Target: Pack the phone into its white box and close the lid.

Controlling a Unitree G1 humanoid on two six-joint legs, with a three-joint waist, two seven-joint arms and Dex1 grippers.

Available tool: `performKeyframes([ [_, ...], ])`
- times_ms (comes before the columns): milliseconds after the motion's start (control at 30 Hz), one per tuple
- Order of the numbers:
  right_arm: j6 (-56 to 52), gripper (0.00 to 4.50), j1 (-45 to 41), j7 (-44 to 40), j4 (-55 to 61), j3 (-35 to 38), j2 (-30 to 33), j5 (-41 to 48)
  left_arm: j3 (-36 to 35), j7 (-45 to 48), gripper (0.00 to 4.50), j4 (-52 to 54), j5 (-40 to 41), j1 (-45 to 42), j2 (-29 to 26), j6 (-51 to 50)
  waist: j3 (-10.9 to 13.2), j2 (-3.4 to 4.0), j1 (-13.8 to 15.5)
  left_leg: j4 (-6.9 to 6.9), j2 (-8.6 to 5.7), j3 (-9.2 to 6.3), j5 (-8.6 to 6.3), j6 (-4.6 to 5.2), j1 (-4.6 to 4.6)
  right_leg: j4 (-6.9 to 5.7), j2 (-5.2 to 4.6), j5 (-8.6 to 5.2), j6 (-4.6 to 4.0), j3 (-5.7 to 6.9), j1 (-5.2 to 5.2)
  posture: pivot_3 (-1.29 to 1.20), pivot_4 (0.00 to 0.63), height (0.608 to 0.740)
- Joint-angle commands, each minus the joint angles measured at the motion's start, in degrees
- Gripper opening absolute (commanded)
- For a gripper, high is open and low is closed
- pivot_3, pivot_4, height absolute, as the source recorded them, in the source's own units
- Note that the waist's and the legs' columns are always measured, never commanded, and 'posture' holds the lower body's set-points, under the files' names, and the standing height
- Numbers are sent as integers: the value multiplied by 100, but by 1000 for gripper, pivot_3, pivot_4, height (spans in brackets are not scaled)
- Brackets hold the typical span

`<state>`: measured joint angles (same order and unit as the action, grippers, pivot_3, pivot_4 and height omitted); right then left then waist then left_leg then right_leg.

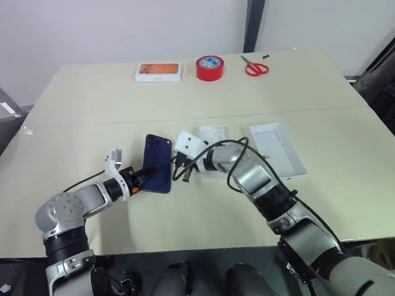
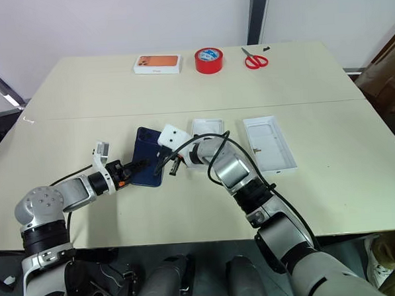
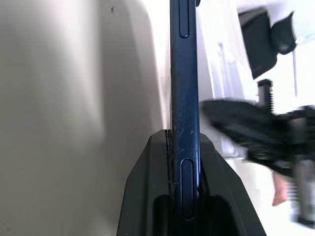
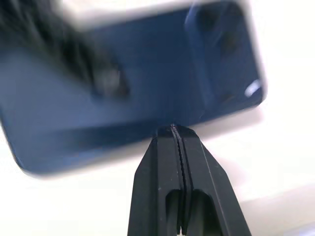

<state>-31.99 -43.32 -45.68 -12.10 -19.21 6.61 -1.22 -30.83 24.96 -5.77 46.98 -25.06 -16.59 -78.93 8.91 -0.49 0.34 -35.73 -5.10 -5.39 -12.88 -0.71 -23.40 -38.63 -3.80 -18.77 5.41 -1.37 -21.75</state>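
The dark navy phone (image 1: 160, 162) is held at its near left edge by my left gripper (image 1: 144, 175), back toward the head camera and camera cluster at the far end. In the left wrist view the phone (image 3: 184, 73) stands edge-on between my black fingers (image 3: 147, 187). My right gripper (image 1: 179, 173) is shut on nothing, its tips just off the phone's right edge; the right wrist view shows those tips (image 4: 173, 129) in front of the phone (image 4: 147, 73). The white box (image 1: 214, 135) lies just right of the phone, partly hidden by my right arm. The lid (image 1: 278, 149) lies inside-up further right.
At the table's far side stand a white box with an orange picture (image 1: 158, 72), a red tape roll (image 1: 210, 68) and red scissors (image 1: 255, 68). A seam (image 1: 83, 125) crosses the table behind the phone. The table's near edge runs just under my arms.
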Motion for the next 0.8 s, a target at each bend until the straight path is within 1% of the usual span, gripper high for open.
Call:
performKeyframes([
  [33,-144,846,97,-435,718,452,195,683,-339,-168,0,-21,337,-87,119,-161,5,-7,-6,1,0,-1,0,0,-1,1,0,0,0,1,0,0,150,734],
  [100,-120,1802,243,-631,1042,546,429,888,-495,-235,0,16,462,-116,189,-55,12,-17,-6,3,0,0,-1,1,-4,8,0,0,0,1,-2,0,150,734],
  [167,-40,2728,429,-914,1364,508,846,960,-507,-240,0,158,508,-96,219,133,22,-28,-12,5,0,0,-1,1,-8,16,0,0,0,2,-2,0,150,734],
  [233,142,2728,658,-1230,1561,416,1375,925,-562,-312,0,174,600,-108,261,66,26,-31,-16,5,1,0,-1,1,-14,18,0,1,0,1,-7,0,150,734],
  [267,403,2728,786,-1340,1613,330,1664,794,-497,-336,0,223,572,-75,251,89,27,-33,-18,6,1,1,-1,1,-16,20,0,1,0,0,-9,0,150,734],
  [333,629,2728,981,-1570,1690,279,2075,763,-429,-397,0,281,574,-32,273,135,29,-35,-30,8,2,2,-1,1,-18,22,0,1,0,0,-10,0,150,734],
  [467,1129,2728,1166,-1722,1530,144,2523,584,-476,-500,0,240,696,-89,379,166,32,-39,-119,14,5,4,-1,1,-19,24,1,1,0,-1,7,0,150,734],
  [567,1412,2728,1276,-1721,1344,57,2629,451,-386,-509,0,273,698,-122,393,240,36,-45,-129,19,9,4,0,-1,-19,24,5,1,0,-1,7,0,150,734],
  [800,1574,2728,1230,-1568,1054,79,2461,427,-295,-531,0,312,777,-108,352,297,48,-59,-100,15,8,4,10,-17,-19,30,5,1,0,-2,12,0,150,734],
])
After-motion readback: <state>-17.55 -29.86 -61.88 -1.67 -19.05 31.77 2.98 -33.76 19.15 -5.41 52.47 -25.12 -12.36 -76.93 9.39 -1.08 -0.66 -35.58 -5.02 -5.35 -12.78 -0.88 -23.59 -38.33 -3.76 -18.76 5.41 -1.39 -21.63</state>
